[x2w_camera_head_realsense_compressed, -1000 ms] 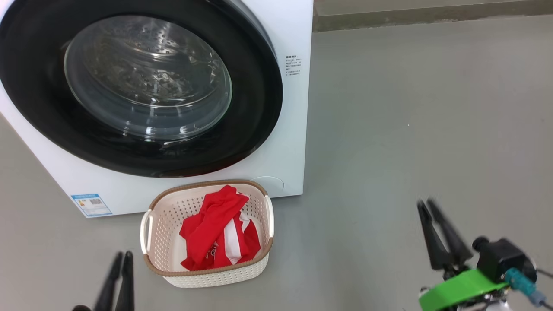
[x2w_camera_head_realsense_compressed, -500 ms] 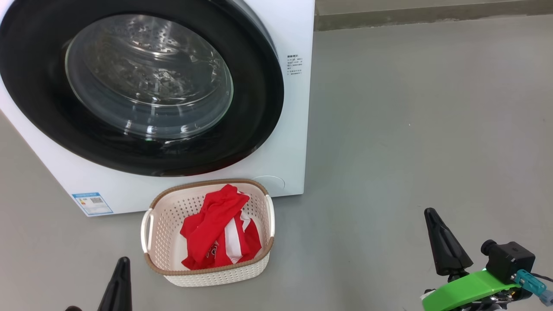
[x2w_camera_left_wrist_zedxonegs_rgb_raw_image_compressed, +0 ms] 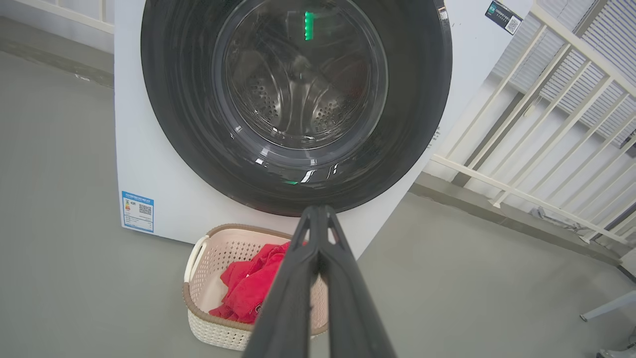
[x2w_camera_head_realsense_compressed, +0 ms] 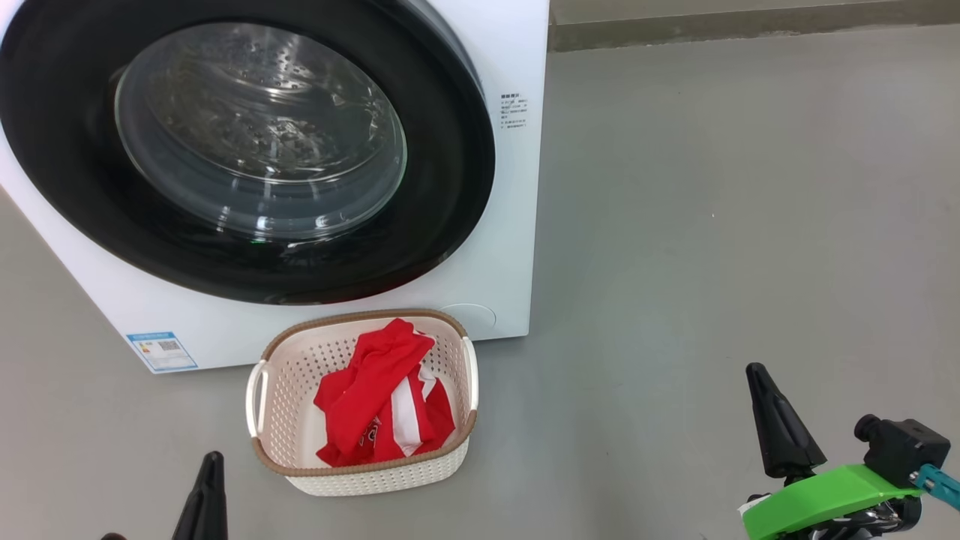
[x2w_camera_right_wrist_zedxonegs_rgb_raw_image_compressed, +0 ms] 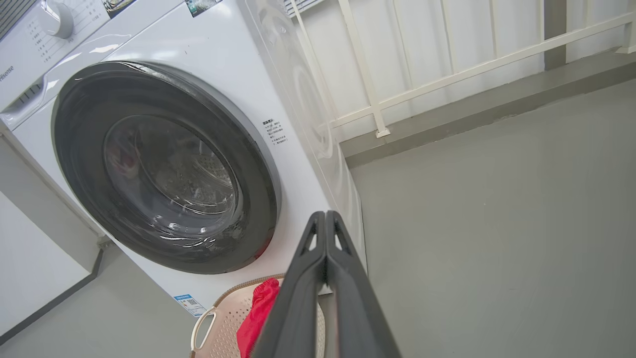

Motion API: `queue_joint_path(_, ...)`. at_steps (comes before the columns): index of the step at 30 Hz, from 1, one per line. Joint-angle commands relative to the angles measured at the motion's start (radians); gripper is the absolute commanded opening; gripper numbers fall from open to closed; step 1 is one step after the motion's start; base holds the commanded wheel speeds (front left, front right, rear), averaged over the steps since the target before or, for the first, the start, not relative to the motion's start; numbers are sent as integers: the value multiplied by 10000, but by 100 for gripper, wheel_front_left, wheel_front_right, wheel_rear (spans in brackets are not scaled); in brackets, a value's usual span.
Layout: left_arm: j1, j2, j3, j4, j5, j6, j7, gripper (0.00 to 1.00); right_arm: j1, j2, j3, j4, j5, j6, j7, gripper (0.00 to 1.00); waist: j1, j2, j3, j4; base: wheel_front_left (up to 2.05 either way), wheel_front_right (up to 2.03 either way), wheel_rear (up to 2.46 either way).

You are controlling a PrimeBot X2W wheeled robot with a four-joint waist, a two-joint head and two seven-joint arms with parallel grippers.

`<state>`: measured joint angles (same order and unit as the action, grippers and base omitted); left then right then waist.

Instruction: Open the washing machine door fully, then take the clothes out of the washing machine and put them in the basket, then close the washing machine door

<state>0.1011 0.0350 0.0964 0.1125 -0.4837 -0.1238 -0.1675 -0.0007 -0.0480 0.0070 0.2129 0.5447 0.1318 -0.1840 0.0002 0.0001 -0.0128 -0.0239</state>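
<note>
The red clothes (x2w_camera_head_realsense_compressed: 382,397) look soft, light and floppy, easy to pinch by the bunched fold on top. They lie in the basket (x2w_camera_head_realsense_compressed: 375,480), which sits on the floor at 6 o'clock from the washing machine door (x2w_camera_head_realsense_compressed: 450,187). That door looks hard, shiny and slippery, and seems shut flat on the washing machine (x2w_camera_head_realsense_compressed: 514,247). The left end effector (x2w_camera_head_realsense_compressed: 213,459), at 7 o'clock from the basket, and the right end effector (x2w_camera_head_realsense_compressed: 756,373), at 3 o'clock and well apart, are pressed closed and hold nothing. A second ago their fingers stood a little apart — now they touch.
</note>
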Motion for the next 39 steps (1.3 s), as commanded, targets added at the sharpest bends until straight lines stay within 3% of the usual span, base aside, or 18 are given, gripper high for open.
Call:
queue_joint_path(1,-470,89,91,-166,-383,-18,78,0,-432,-121,-75,-210,374,-3,46,0,-2,-1,3,5,0,0,0)
queue_joint_path(39,-1118,115,128,430,-4722,-39,1172,0,-675,-184,-386,-7,4594,-6,1102,0,-2,-1,65,98,0,0,0)
